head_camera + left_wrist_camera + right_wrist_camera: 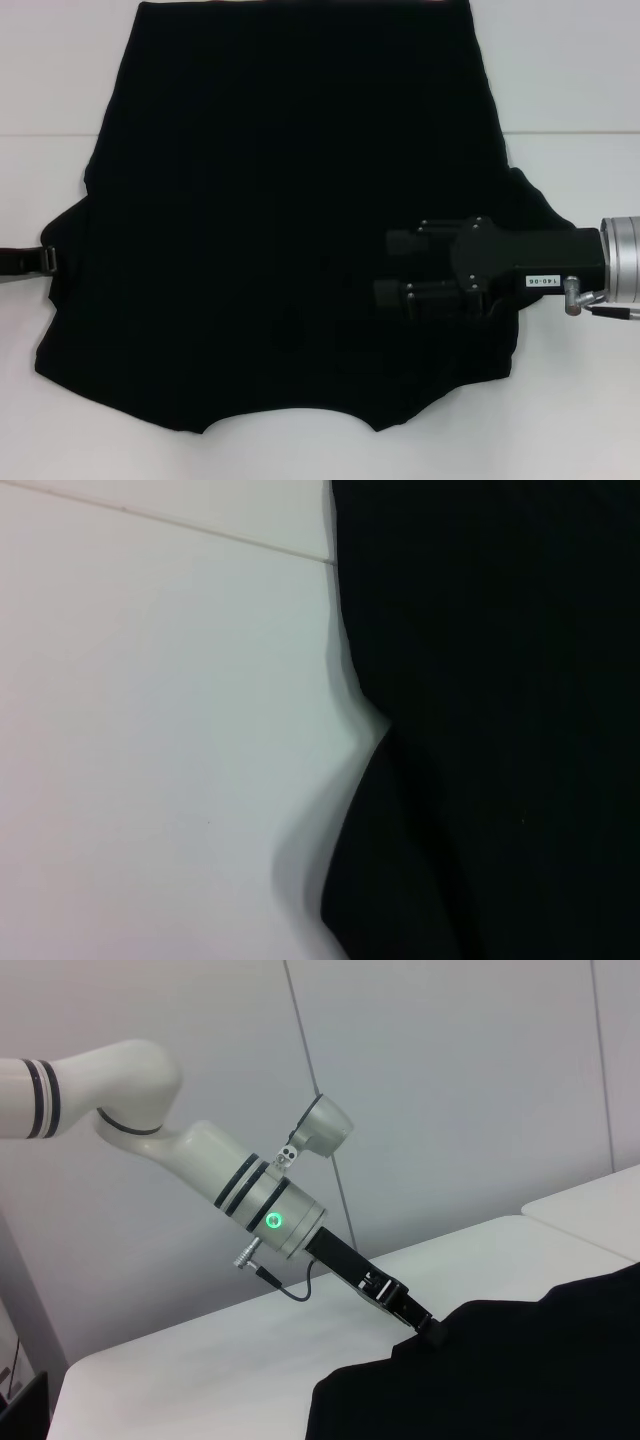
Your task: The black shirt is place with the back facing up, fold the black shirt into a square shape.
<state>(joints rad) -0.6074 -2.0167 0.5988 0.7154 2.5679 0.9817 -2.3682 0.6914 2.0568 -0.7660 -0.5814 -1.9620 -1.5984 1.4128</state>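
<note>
Head view: the right pincer (390, 268) hovers over the black shirt (270, 220) at 4 o'clock, its 2 fingers (403, 242) parted, holding nothing. The left pincer (45, 260) touches the shirt's 9 o'clock edge; its grip cannot be told. The shirt lies spread on the white desk (570, 90) before a pale wall (450, 1080).

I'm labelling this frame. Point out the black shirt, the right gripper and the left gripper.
black shirt (280, 200): head view, cloth centre.
right gripper (388, 267): head view, between fingertips.
left gripper (434, 1334): right wrist view, tip at shirt edge.

The shirt (290, 220) lies spread on the surface (580, 400); the right gripper (385, 268) is over its right part, the left gripper (48, 260) at its left edge.
</note>
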